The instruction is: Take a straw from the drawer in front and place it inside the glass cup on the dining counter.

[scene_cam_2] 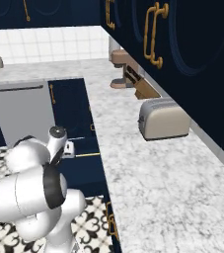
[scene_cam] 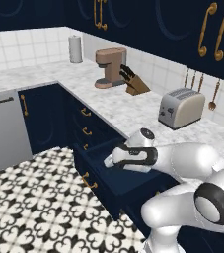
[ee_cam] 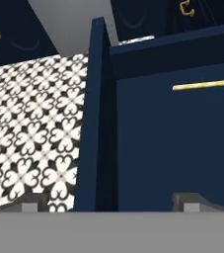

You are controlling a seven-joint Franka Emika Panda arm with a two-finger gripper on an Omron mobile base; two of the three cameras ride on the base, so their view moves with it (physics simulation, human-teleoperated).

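Note:
The navy drawer [scene_cam: 114, 184] stands pulled out below the marble worktop, its brass handle on the front panel. My gripper [scene_cam: 107, 160] hovers over the open drawer [scene_cam_2: 79, 170], jaws open with nothing between them. In the hand view the gripper [ee_cam: 108, 205] looks down into the drawer box [ee_cam: 172, 148], one finger tip over the floor side and one over the inside. A thin yellow straw [ee_cam: 205, 84] lies on the drawer bottom towards the far wall; the straw [scene_cam_2: 86, 154] also shows beside the gripper [scene_cam_2: 70, 148]. The glass cup and the dining counter are out of view.
On the marble worktop [scene_cam: 118, 111] stand a toaster [scene_cam: 181, 107], a knife block [scene_cam: 133, 81], a coffee machine [scene_cam: 109, 66] and a paper-towel roll [scene_cam: 75, 48]. A grey dishwasher front [scene_cam: 2, 128] is at the left. Patterned floor [scene_cam: 29, 207] lies before the drawer.

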